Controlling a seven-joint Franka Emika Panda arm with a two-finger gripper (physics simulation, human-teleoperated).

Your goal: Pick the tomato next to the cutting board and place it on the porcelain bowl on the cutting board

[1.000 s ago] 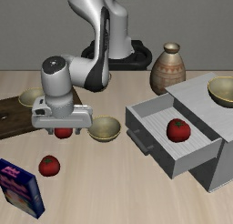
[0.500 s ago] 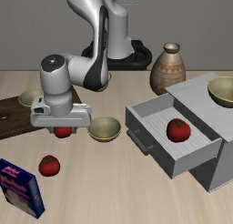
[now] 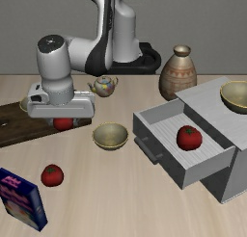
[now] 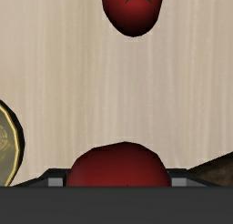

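My gripper [image 3: 63, 118] is shut on a red tomato [image 3: 64, 124] and holds it just above the table, at the near edge of the dark wooden cutting board [image 3: 17, 130]. The porcelain bowl [image 3: 29, 103] sits on the board, partly hidden behind my hand. In the wrist view the held tomato [image 4: 118, 166] fills the gap between the fingers of my gripper [image 4: 118, 178]. A corner of the cutting board [image 4: 215, 171] lies beside it. A second tomato [image 3: 52, 174] [image 4: 134, 9] rests on the table farther forward.
An olive bowl [image 3: 110, 136] [image 4: 7, 147] stands on the table to the exterior view's right of my hand. A grey cabinet [image 3: 207, 154] has an open drawer holding another tomato [image 3: 189, 137] and a bowl [image 3: 235, 94] on top. A teapot [image 3: 103, 84], vase [image 3: 179, 72] and blue box [image 3: 21, 197] stand around.
My hand has risen and moved back toward the cutting board with the tomato in it. The teapot behind it has come into view.
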